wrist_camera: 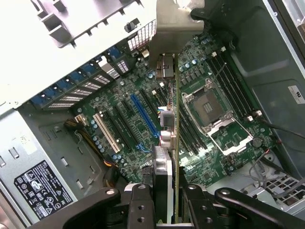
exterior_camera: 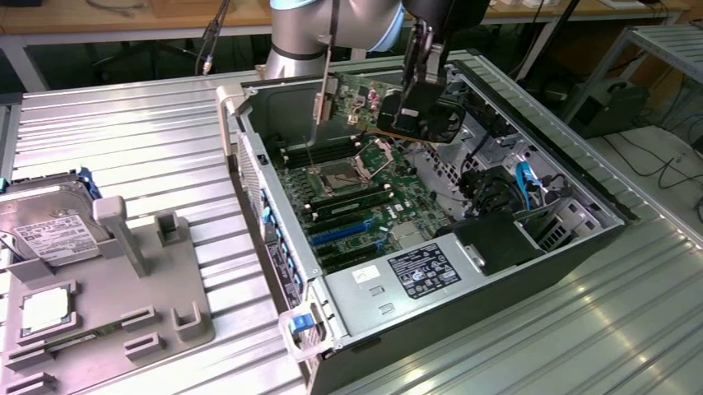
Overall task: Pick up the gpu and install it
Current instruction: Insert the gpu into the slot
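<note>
**Tool.** Your gripper (exterior_camera: pixel 416 105) is closed on the gpu (exterior_camera: pixel 363 97). In the wrist view the gripper (wrist_camera: pixel 167 210) has its black fingers (wrist_camera: pixel 138 205) pressed to either face of the gpu (wrist_camera: pixel 174 143), which is seen edge-on between them.

**Task item.** You are holding the gpu on edge, in the air above the open computer case (exterior_camera: pixel 549 148). Its green board faces the exterior camera at a slant. Its silver bracket (exterior_camera: pixel 322 103) hangs at the end nearer the case's rear wall, and shows in the wrist view as a pale plate (wrist_camera: pixel 169 21) at the card's far end. The card is not seated; it sits above the motherboard (exterior_camera: pixel 363 210) with clear space beneath it.

**Alignment.** In the wrist view the card's edge runs along the motherboard (wrist_camera: pixel 128 95) between the blue expansion slot (wrist_camera: pixel 144 114) and the CPU socket (wrist_camera: pixel 208 107). It is turned at a clear angle to the slot and offset to the socket side. A white expansion slot (wrist_camera: pixel 106 133) lies on the far side of the blue one from the card.

**Case.** The case lies on its side with the panel off, on a ribbed metal table (exterior_camera: pixel 132 148). The CPU socket (exterior_camera: pixel 332 177) stands open. Blue expansion slots (exterior_camera: pixel 341 234) lie between it and the labelled power supply (exterior_camera: pixel 423 271), whose label also shows in the wrist view (wrist_camera: pixel 40 188).

**Surroundings.** At the exterior view's left, well apart from the case, a grey fixture (exterior_camera: pixel 165 321) sits on the table. It carries a hard drive (exterior_camera: pixel 44 226) with a white label and a small square silver chip (exterior_camera: pixel 46 306).
</note>
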Available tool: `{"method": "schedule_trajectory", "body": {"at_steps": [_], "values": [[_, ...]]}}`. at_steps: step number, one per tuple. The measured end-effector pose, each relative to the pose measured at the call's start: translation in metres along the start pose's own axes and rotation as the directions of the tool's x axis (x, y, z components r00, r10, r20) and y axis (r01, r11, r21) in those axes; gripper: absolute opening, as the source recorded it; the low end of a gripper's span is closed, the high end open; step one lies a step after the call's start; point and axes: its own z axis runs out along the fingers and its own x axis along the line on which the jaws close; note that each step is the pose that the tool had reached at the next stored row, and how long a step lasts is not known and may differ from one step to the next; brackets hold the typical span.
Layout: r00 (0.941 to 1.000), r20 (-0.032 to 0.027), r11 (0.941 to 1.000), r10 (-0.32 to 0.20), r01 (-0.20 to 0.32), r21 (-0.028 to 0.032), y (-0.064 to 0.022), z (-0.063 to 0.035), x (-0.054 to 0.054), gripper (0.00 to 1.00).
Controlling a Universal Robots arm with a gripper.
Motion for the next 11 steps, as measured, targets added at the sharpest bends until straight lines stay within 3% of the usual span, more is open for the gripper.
{"method": "schedule_trajectory", "body": {"at_steps": [11], "values": [[0.997, -0.0004, 0.997, -0.078, 0.078, -0.0009, -0.0001, 0.0, 0.0, 0.28]]}}
